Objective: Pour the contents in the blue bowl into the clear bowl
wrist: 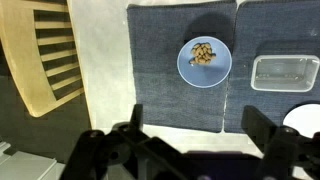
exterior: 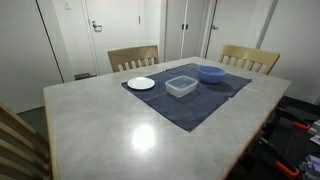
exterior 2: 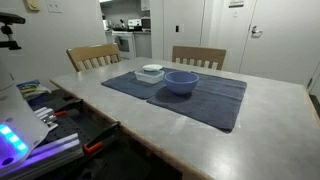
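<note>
Jaws spread wide along the bottom edge of the wrist view, dark and out of focus, pinching nothing, hanging well above the tabletop (wrist: 105, 70) with only cloth and a strip of pale tabletop visible in the gap between them.

Beyond the jaws, blue bowl (wrist: 205, 62) upright on a dark blue cloth (wrist: 160, 60), with a small heap of brownish-yellow pieces (wrist: 203, 52) in its middle; too small to tell what kind. Clear bowl (wrist: 285, 72) just to the right on a second cloth, upright, fabric showing through its floor, a narrow gap between the two, not touching. White plate (wrist: 303, 120) cut off at the right edge, near the clear bowl and closer to the jaws.

In an exterior view, three things in a row across the cloths (exterior: 190, 108): white plate (exterior: 141, 83) at the left corner, clear bowl (exterior: 181, 86) in the middle, blue bowl (exterior: 211, 73) to the right and slightly farther back, just beside the clear bowl. Cloths laid roughly parallel to the edges of the pale grey tabletop (exterior: 120, 130).

In an exterior view from the opposite side, blue bowl (exterior 2: 181, 82) nearer, clear bowl (exterior 2: 152, 71) behind it to the left; plate hard to separate from the clear bowl there.

Two wooden chairs (exterior: 133, 57) pushed in at the far side of the tabletop in both exterior views; one slat-backed wooden chair at the left of the wrist view.
</note>
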You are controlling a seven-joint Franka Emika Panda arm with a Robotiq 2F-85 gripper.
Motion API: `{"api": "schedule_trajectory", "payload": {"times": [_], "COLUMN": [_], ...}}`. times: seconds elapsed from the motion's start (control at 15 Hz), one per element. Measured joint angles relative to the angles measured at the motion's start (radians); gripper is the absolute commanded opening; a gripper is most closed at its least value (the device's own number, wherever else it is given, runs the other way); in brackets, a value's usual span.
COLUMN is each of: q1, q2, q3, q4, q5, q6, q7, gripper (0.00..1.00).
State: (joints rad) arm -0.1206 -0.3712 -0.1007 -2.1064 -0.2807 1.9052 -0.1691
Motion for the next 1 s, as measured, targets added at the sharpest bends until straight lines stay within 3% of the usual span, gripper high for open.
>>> {"api": "schedule_trajectory", "payload": {"times": [0.6, 1.0], "q1": [0.000, 0.000], "q2": [0.000, 0.028], "q3": [-0.003, -0.063], "q4": [0.000, 0.007], "q5": [0.000, 0.014], "q6": [0.000, 0.028], "q7": [0.001, -0.079], "gripper": [1.00, 1.00]}}
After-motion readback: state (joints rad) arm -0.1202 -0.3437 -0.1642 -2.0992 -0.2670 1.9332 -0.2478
